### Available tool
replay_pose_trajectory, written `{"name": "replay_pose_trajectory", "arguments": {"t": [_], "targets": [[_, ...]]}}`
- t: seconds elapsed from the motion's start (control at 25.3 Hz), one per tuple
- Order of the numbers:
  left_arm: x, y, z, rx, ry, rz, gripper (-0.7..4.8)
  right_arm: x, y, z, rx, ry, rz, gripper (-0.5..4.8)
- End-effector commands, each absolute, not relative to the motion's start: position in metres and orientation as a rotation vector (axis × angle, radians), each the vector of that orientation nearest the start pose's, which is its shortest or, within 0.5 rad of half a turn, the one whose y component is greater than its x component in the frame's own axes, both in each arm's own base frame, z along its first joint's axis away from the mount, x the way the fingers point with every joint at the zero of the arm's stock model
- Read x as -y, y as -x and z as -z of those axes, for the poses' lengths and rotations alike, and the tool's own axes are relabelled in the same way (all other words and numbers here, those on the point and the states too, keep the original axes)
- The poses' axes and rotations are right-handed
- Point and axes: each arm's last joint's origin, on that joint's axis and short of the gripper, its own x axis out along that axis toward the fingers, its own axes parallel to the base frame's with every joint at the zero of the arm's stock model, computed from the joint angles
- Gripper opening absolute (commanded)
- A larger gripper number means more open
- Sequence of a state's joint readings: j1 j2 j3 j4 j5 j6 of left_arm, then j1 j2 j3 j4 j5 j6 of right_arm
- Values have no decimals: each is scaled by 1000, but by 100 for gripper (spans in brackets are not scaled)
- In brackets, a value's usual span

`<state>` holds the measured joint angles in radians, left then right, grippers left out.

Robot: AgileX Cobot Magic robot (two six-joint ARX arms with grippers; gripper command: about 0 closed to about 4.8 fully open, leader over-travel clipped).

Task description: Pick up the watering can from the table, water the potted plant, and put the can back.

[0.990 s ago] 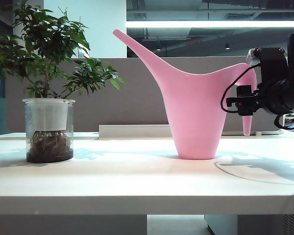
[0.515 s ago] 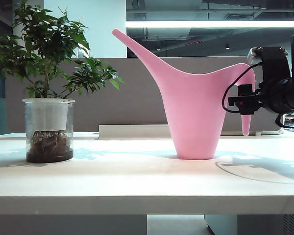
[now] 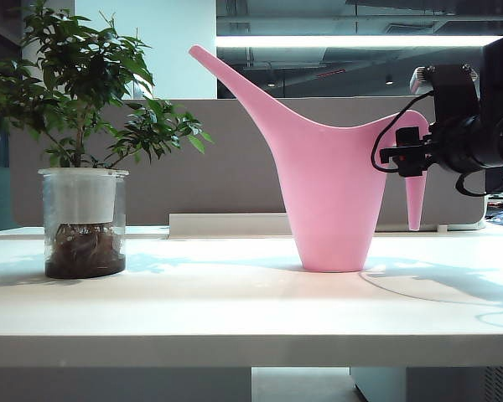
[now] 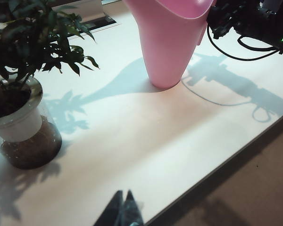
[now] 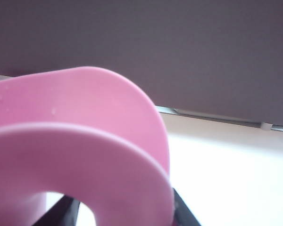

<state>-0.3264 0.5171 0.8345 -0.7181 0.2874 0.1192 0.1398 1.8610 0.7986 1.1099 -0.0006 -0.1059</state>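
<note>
The pink watering can [image 3: 331, 197] stands on the white table [image 3: 235, 310], well apart from the potted plant [image 3: 84, 151]. The right gripper [image 3: 409, 157] is open around its handle — next, close, lift and tip gently. The left gripper [image 4: 124, 210] waits with fingers together, holding nothing.

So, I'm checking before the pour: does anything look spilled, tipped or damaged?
Nothing stands out. The pink watering can stands upright on the white table, the right gripper at its handle. The potted plant stands upright, apart to the left. The left gripper hangs shut near the front edge. No spill shows.
</note>
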Motion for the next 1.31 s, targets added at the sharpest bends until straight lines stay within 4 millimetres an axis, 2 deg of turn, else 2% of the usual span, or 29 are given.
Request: {"name": "replay_pose_trajectory", "arguments": {"t": [0.04,1.31], "targets": [[37,-85,-332,-357,-124,633,3,-51,-360,-178,64,109,-141,257],[37,-85,-332,-357,-124,633,3,-51,-361,-173,27,132,-204,252]]}}
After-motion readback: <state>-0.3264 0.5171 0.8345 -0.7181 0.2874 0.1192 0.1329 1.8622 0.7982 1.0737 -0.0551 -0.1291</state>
